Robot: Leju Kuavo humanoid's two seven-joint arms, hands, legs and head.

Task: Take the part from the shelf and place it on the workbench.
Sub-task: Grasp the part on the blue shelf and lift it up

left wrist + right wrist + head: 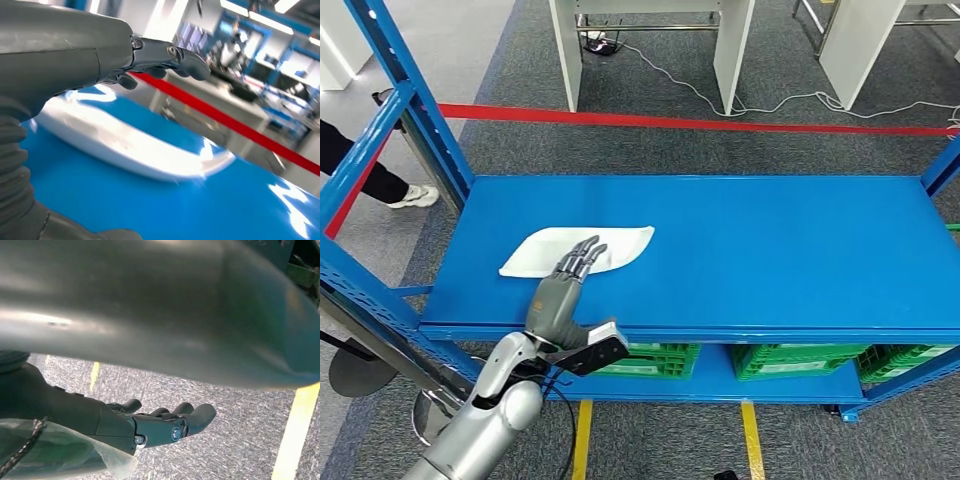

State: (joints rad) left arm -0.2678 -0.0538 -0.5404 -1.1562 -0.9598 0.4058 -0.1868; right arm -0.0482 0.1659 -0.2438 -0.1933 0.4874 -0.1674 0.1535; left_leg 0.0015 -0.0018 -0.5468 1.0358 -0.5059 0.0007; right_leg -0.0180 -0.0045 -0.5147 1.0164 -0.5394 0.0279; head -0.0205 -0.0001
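Flat, elongated white plastic part (576, 250), glossy, with one end tapering to a blunt point and the other squared off and slightly upturned, lying on the top deck of the blue metal shelf (773, 250), towards its left half and nearer the front edge than the back. Thin and low to the surface (from the left wrist view (132, 150) a shallow, dish-like profile with a rounded rim), so likely slippery and awkward to lift from above.

Step in hand, as judged: the reach towards the part, before any grasp. Left hand (565, 285) extended over the front edge of the shelf, fingers (584, 255) stretched forward, apart and holding nothing, their tips over the part, towards its far edge; actual contact not clear. In the wrist view, fingers (181, 57) held above the part with a gap beneath.

Next move probably calls for lowering the fingers onto the part, getting the thumb under or against its rim, and closing before lifting it away towards the workbench.

Right hand (158, 427) hanging over grey carpet with yellow floor tape (298, 435), fingers loosely curled, nothing in them.

Further out: green plastic crates (660, 360) on the lower shelf, red barrier belt above the floor behind.
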